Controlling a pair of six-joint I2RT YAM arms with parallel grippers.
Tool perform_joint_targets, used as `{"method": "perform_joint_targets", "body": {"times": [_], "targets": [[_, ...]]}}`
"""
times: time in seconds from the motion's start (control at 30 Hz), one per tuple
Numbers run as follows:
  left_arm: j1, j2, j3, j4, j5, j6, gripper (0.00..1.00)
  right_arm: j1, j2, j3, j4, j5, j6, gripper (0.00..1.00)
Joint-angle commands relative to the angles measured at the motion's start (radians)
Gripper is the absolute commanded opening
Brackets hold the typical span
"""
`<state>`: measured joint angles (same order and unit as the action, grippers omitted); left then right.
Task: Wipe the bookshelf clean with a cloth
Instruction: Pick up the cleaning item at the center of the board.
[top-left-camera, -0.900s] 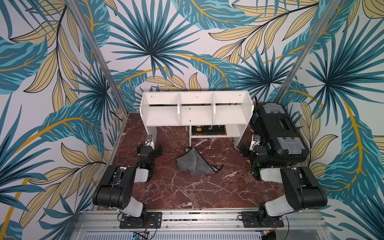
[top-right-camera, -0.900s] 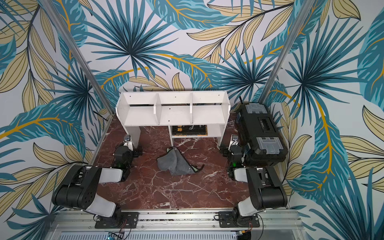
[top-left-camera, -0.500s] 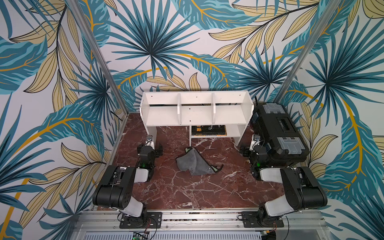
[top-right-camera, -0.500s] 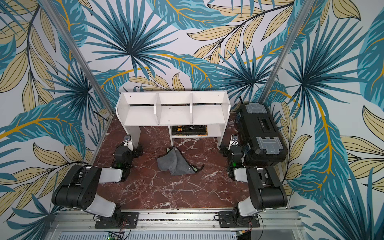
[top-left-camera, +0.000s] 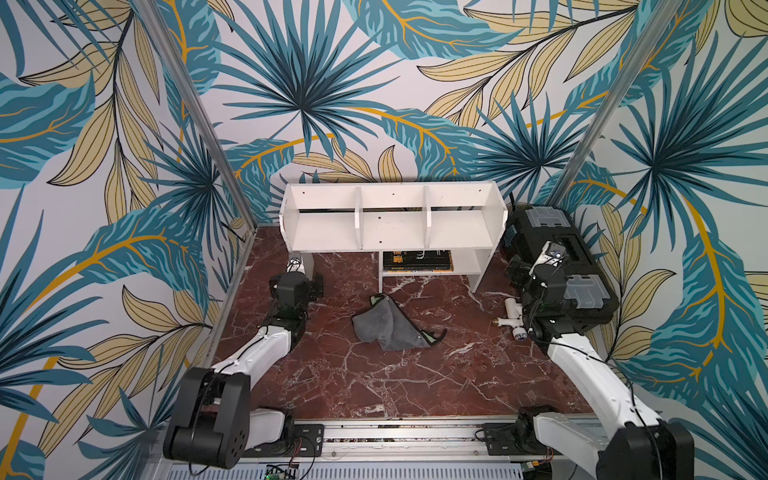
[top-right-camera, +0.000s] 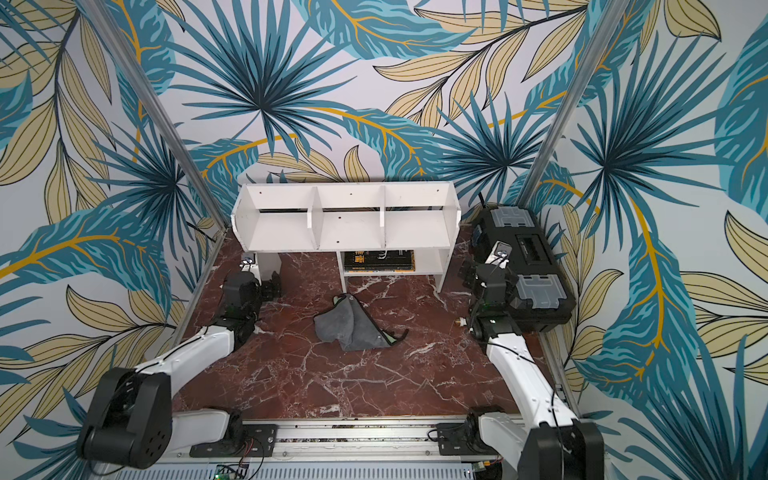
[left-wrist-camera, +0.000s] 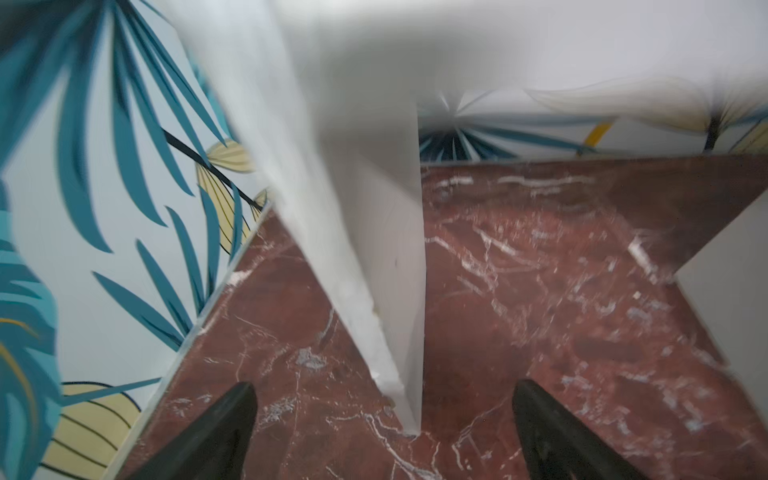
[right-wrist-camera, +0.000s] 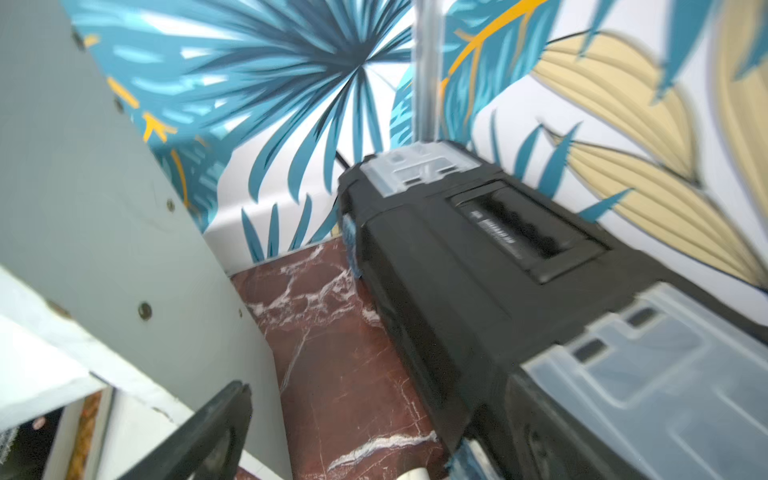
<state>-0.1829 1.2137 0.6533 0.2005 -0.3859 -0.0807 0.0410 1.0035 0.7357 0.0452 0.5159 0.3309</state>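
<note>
Red marble worktop (top-left-camera: 374, 386), leaf-print walls, cloth lying loose, both grippers empty.

Bookshelf (top-left-camera: 392, 224) stands at the back edge, with a black toolbox (top-left-camera: 557, 249) just beside it along the right edge. Cloth (top-left-camera: 386, 328) lies crumpled mid-worktop in front of the shelf, between the arms and touching neither. Left gripper (left-wrist-camera: 384, 395) is spread wide, holds nothing, and points at the shelf's left leg panel without contact. Right gripper (top-left-camera: 515, 272) is spread too, also empty, near the gap between shelf and toolbox.
</note>
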Motion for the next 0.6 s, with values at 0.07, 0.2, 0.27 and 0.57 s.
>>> {"method": "perform_joint_targets", "body": {"times": [0.07, 0.2, 0.27, 0.57], "targets": [[-0.053, -0.193, 0.075, -0.545, -0.148, -0.421, 0.97, 0.039, -0.032, -0.009, -0.526, -0.176, 0.371, 0.98], [-0.071, -0.337, 0.059, -0.586, -0.08, -0.483, 0.92, 0.453, 0.12, 0.079, -0.662, -0.013, 0.463, 1.0], [-0.08, -0.386, 0.065, -0.587, -0.052, -0.491, 0.92, 0.656, 0.267, 0.164, -0.692, 0.016, 0.551, 0.99], [-0.093, -0.433, 0.11, -0.615, 0.1, -0.483, 0.92, 0.853, 0.724, 0.476, -0.568, -0.138, 0.683, 0.99]]}}
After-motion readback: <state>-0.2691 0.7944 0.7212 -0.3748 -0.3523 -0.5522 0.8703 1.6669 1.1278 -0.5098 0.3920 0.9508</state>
